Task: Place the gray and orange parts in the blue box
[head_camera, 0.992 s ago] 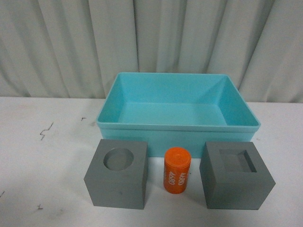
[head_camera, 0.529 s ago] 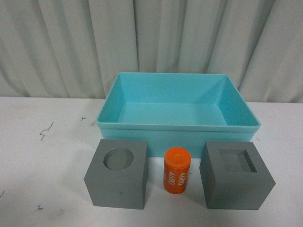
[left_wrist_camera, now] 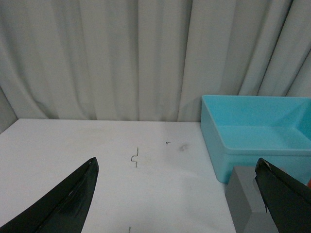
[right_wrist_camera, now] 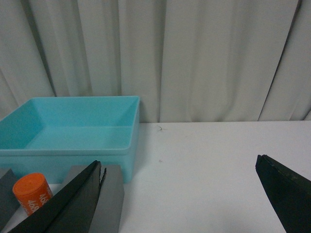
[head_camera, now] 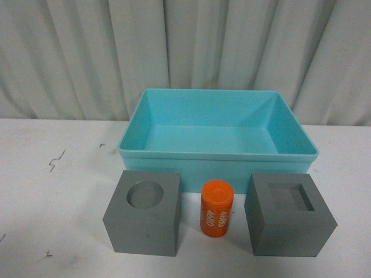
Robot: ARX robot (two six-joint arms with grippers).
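Nearest the robot, on the white table (head_camera: 58, 191), three parts stand in a row, none touching: the round-recess gray cube (head_camera: 145, 211), the orange cylinder (head_camera: 217, 208) upright in the middle, and the square-recess gray cube (head_camera: 288, 214). The left gripper (left_wrist_camera: 176, 162) and right gripper (right_wrist_camera: 177, 162) hang with jaws wide apart, holding nothing. Just behind the row sits the blue box (head_camera: 220, 171), with nothing in it. No part is placed yet, I'd judge; the next move calls for straddling one part squarely.

Left end effector (left_wrist_camera: 176, 162) and right end effector (right_wrist_camera: 177, 160), jaws wide apart
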